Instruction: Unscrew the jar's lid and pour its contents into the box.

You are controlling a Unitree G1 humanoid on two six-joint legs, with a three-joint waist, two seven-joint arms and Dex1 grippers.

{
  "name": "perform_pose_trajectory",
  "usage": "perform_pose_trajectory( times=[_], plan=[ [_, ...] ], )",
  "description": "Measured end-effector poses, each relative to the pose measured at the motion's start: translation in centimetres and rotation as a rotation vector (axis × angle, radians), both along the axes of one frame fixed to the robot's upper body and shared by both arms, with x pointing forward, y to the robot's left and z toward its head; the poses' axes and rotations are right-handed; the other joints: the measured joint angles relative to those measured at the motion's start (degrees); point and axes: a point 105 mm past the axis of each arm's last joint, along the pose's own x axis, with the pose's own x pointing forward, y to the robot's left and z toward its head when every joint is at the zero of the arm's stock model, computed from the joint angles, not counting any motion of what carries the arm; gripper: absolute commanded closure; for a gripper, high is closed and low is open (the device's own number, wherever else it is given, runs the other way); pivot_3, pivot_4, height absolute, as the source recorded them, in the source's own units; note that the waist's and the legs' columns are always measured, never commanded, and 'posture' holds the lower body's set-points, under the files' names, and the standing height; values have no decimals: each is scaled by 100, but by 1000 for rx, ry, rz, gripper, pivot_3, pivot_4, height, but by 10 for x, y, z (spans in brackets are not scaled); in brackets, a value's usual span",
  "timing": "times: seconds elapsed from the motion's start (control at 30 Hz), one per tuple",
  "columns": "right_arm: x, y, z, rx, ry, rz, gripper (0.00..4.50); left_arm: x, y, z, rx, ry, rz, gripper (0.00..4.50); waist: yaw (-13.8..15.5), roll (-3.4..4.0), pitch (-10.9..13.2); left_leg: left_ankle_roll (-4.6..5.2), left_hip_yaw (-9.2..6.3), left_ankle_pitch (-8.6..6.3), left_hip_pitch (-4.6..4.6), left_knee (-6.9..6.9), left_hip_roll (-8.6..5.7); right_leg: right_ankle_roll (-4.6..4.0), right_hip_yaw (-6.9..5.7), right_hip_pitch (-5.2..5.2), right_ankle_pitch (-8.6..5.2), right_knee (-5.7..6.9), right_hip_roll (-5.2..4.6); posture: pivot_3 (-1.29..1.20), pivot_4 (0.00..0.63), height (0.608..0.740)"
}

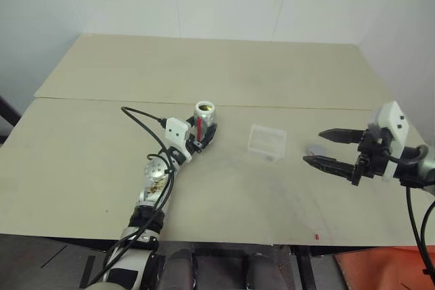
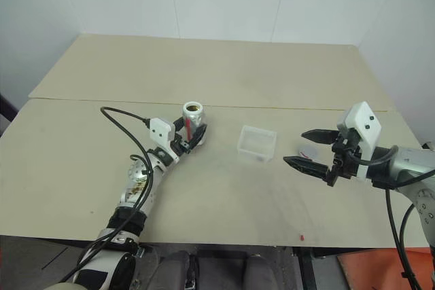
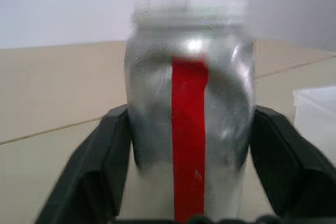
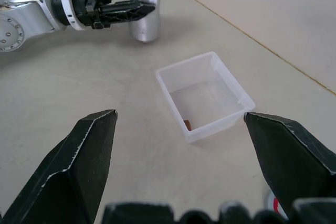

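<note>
The left claw (image 1: 204,137) brackets the upright open jar (image 1: 204,119), fingers slightly parted (not clamping); the right claw (image 1: 327,147) gapes empty beside the box (image 1: 266,140), lid (image 1: 315,149) on the desk (image 1: 224,73).

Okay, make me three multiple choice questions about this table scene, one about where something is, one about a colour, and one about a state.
1. Where does the lid lie?
A. on the jar
B. on the table between the box and the right gripper
C. inside the box

2. What colour is the stripe on the jar?
A. blue
B. green
C. red

3. How is the right gripper?
A. open, holding nothing
B. shut on the lid
C. shut on the box

Answers: 1 B, the grey disc rests on the table beside the box. 2 C, a red stripe runs down the jar's side. 3 A, its fingers stand wide apart with nothing between them.
</note>
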Motion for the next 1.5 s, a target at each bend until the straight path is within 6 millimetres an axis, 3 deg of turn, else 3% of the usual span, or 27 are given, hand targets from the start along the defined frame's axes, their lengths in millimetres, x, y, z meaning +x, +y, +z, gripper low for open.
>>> perform_pose_trajectory(
  times=[0.17, 0.43, 0.7, 0.93, 1.0, 1.1, 1.2, 1.5],
  plan=[
    [-1, -1, -2, 0, 9, -6, 0, -7, 2, -17, 29, 62, -13, 75, -14, 1, -1, 0, 0, 0, 0, -1, 1, 0, 1, -2, 0, 1, 0, 0, 150, 740],
    [-1, -1, -2, -2, 8, -8, 0, -11, 12, -12, 81, 71, -14, 75, -24, 2, -1, 1, -2, -1, 0, -2, 1, 0, 2, -2, 0, 0, 0, 0, 150, 740],
    [-1, -3, -6, -15, 16, -11, 0, -40, 45, -17, 215, 171, -158, 75, -39, 4, -3, -1, 0, 0, 5, -9, 5, -1, 4, -4, 0, 2, 0, 0, 150, 740],
    [-2, -3, -9, -15, 28, -2, 0, -74, 88, 16, 347, 238, -413, 75, -41, 8, -4, -2, 5, 0, 11, -29, 6, -2, 6, -7, -1, -4, 1, 0, 150, 740],
    [-4, -3, -11, -13, 43, 5, 0, -81, 102, 38, 385, 249, -510, 75, -27, 8, -4, -2, 7, 0, 7, -29, 5, -2, -1, -8, -1, -5, 1, 0, 150, 740],
    [-6, -4, -13, -14, 49, 18, 0, -80, 116, 73, 432, 193, -570, 75, -13, 10, -5, -1, 12, 0, 10, -30, 1, -1, 2, -4, -1, -7, -1, 0, 150, 740],
    [-6, -7, -12, -24, 56, 26, 0, -74, 123, 92, 463, 162, -592, 75, -29, 10, -5, -1, 21, 0, 10, -32, 1, -1, 3, -5, -1, -8, 1, 0, 150, 740],
    [-8, -17, -7, -57, 71, 37, 0, -69, 129, 101, 489, 153, -632, 75, -42, 10, -5, -3, 49, 1, 7, -35, 4, -1, 4, -11, -2, -7, 3, 0, 150, 740]
  ],
)
